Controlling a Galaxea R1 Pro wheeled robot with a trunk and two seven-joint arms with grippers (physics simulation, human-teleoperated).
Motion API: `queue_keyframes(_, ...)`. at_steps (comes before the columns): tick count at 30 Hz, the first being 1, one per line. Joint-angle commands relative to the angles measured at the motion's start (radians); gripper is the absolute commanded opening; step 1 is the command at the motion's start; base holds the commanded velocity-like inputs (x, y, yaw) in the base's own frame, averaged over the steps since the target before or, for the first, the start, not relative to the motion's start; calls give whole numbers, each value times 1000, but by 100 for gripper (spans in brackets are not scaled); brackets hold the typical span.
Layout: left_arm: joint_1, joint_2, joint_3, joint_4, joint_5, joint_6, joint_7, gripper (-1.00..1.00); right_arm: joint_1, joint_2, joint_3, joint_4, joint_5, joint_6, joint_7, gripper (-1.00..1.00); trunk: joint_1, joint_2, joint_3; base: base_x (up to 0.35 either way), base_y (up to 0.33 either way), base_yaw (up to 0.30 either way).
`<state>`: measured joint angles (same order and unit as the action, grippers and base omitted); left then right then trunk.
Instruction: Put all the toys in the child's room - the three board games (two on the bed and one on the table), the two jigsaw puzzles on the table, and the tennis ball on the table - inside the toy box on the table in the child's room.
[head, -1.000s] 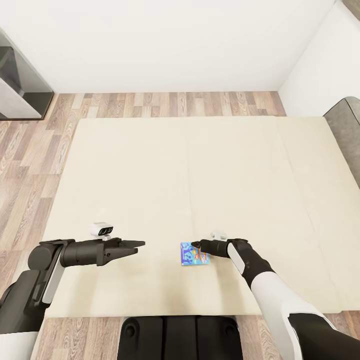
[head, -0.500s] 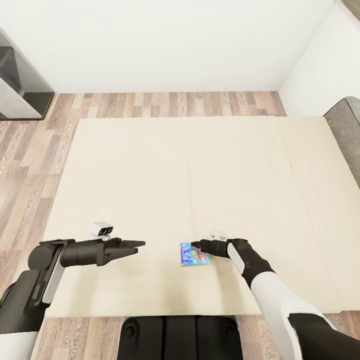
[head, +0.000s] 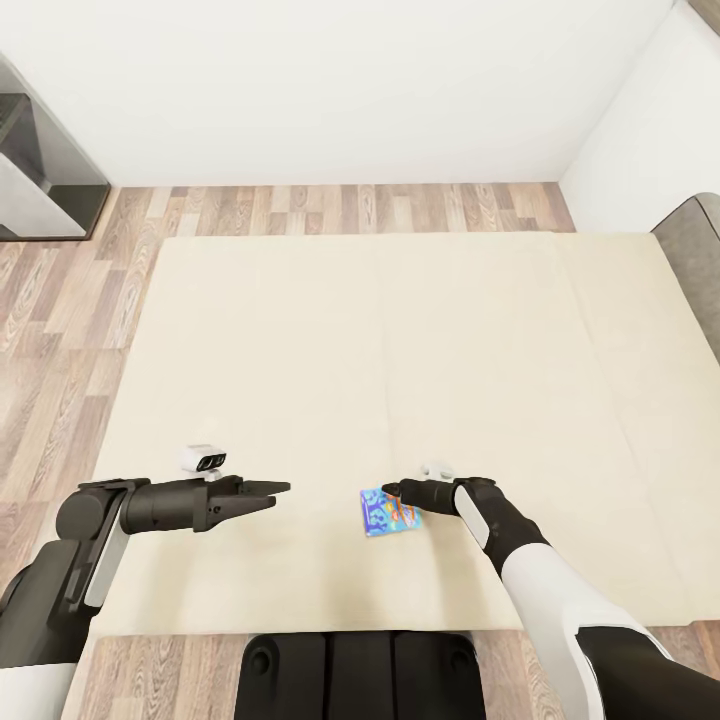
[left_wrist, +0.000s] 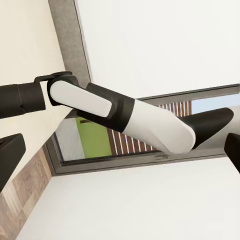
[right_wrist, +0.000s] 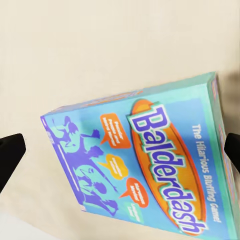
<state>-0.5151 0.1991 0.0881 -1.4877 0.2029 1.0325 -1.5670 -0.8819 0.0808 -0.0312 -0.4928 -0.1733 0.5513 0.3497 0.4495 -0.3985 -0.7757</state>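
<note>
A board game (head: 383, 512), a flat box with a blue cover and an orange "Balderdash" oval, lies on the cream bed (head: 400, 330) near its front edge. My right gripper (head: 394, 490) hovers at the box's right end. In the right wrist view the board game (right_wrist: 145, 165) fills the space between the two widely spread fingertips (right_wrist: 9, 152), so the gripper is open. My left gripper (head: 276, 489) floats over bare bed to the left of the box, open and holding nothing, and its wrist view looks across at my right forearm (left_wrist: 145, 120).
Wood-plank floor (head: 60, 330) runs along the bed's left and far sides, up to a white wall. A grey cabinet (head: 40, 170) stands at the far left, a grey padded piece (head: 695, 250) at the right edge. My base (head: 360, 670) touches the bed's front.
The whole picture has shifted very slightly. Both arms stay where they were, but the board game has turned slightly and slid a little toward my base.
</note>
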Motion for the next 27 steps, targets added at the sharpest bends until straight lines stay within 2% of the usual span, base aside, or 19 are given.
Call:
queue_keyframes(1, 0, 0, 0, 0, 0, 11, -4, 100, 0, 0, -3, -1, -5, 7, 0, 100, 1, -2, -1, 0, 8, 0)
queue_keyframes(27, 0, 2, 1, 0, 0, 11, -4, 100, 0, 0, -3, -1, -5, 7, 0, 100, 1, -2, -1, -10, 38, 0)
